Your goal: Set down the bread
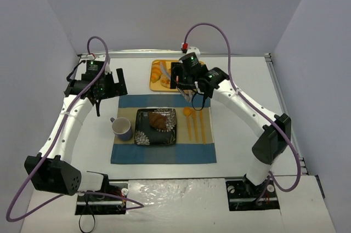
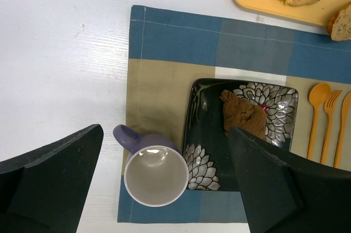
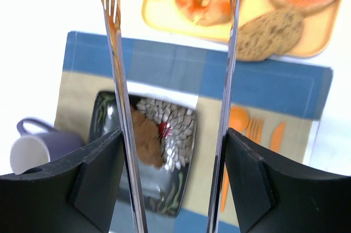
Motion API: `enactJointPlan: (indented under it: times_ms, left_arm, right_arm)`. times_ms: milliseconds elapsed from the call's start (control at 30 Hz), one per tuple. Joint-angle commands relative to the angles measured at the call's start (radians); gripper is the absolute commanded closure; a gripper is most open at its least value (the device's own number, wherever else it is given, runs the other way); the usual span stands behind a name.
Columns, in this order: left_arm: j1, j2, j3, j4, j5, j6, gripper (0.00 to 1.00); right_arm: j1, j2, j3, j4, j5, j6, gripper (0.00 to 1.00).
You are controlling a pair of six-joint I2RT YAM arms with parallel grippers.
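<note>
right end effector [image 3: 174, 137] pinches spread tongs [image 3: 116, 68]; bread [image 1: 159, 119] lies diagonally on the plate [image 1: 171, 140], just toward the tabletop [image 1: 247, 107]'s far edge; left end effector [image 2: 164, 131] gapes, farther away

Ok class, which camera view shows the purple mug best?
The left wrist view: the mug is close, whole, its empty inside and handle visible. The top view shows it small beside the plate; the right wrist view catches it partly behind a finger.
</note>
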Motion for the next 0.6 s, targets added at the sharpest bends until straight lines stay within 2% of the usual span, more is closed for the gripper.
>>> enactJointPlan:
  times_ms: [0, 400, 567]
  left_arm:
    - [0.041, -0.021, 0.016, 0.070, 0.077, -0.020, 0.03]
    - [0.074, -0.013, 0.015, 0.082, 0.144, -0.033, 0.03]
    - [0.077, -0.012, 0.016, 0.072, 0.146, -0.026, 0.03]
  right_arm:
    - [-0.077, 0.091, 0.127, 0.012, -0.049, -0.049, 0.35]
    - [-0.218, 0.386, 0.383, 0.007, -0.157, -0.074, 0.35]
    - [-0.256, 0.469, 0.404, 0.005, -0.155, -0.046, 0.36]
